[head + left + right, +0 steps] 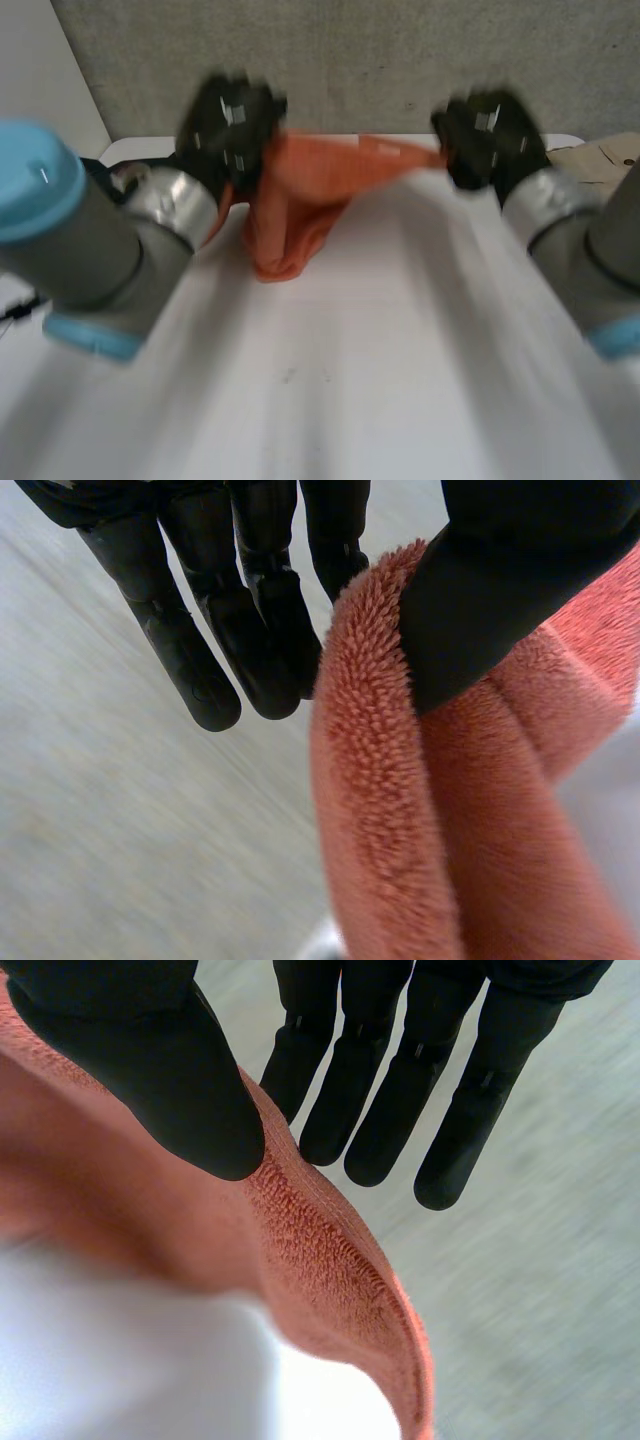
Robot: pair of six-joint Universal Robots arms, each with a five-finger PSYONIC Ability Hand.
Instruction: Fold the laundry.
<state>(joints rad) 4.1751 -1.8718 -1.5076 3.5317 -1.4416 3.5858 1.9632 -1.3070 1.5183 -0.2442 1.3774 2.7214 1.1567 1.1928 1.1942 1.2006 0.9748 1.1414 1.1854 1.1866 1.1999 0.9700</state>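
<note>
Two black hands hold an orange towel (300, 200) in the air above the far side of a white table (380, 400). In the head view, the left hand (232, 125) and the right hand (490, 135) are raised well apart, with the towel's upper edge stretched between them. The rest of the cloth sags in a bunch below the left hand, and its lowest fold appears to touch the table. A beige cloth (605, 160) lies at the table's far right corner, beyond the right hand.

From the left wrist, the left hand (500, 590) presses its thumb onto the fleecy towel (400, 830) and pinches a rolled edge against the nearest of its nearly straight fingers (250, 630).

From the right wrist, the right hand (150, 1070) does the same. Its thumb clamps the hemmed edge of the towel (320, 1260) against its straight fingers (390, 1110), and the cloth curves away beneath the palm.
</note>
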